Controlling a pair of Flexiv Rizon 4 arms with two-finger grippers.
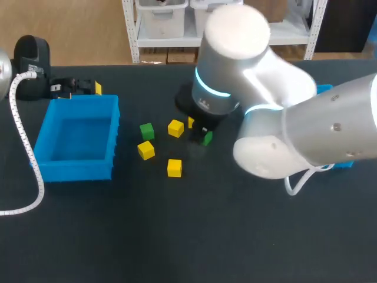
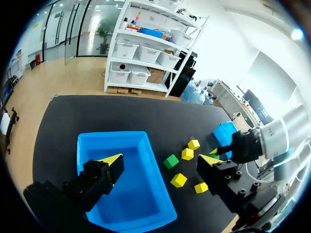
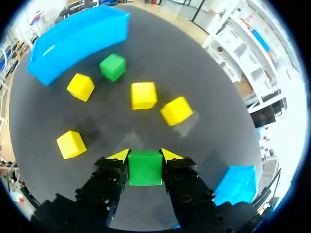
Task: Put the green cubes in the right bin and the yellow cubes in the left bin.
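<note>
My right gripper (image 3: 145, 156) is clamped on a smooth, square-edged green cube (image 3: 145, 167), low over the matte black table (image 1: 177, 236) near its middle. Ahead of it lie four matte yellow cubes (image 3: 144, 95) and a second green cube (image 3: 112, 67). My left gripper (image 2: 162, 160) hangs with its fingers spread wide by the blue plastic left bin (image 2: 131, 179). The right bin (image 3: 238, 187) is beside my right arm.

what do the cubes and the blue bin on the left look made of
Yellow cubes and green cubes: matte, flat solid colour, crisp edges, no glare; perhaps painted wood or foam, cannot tell which. Blue bin: smooth thin even walls, uniform colour; probably moulded plastic.
</note>
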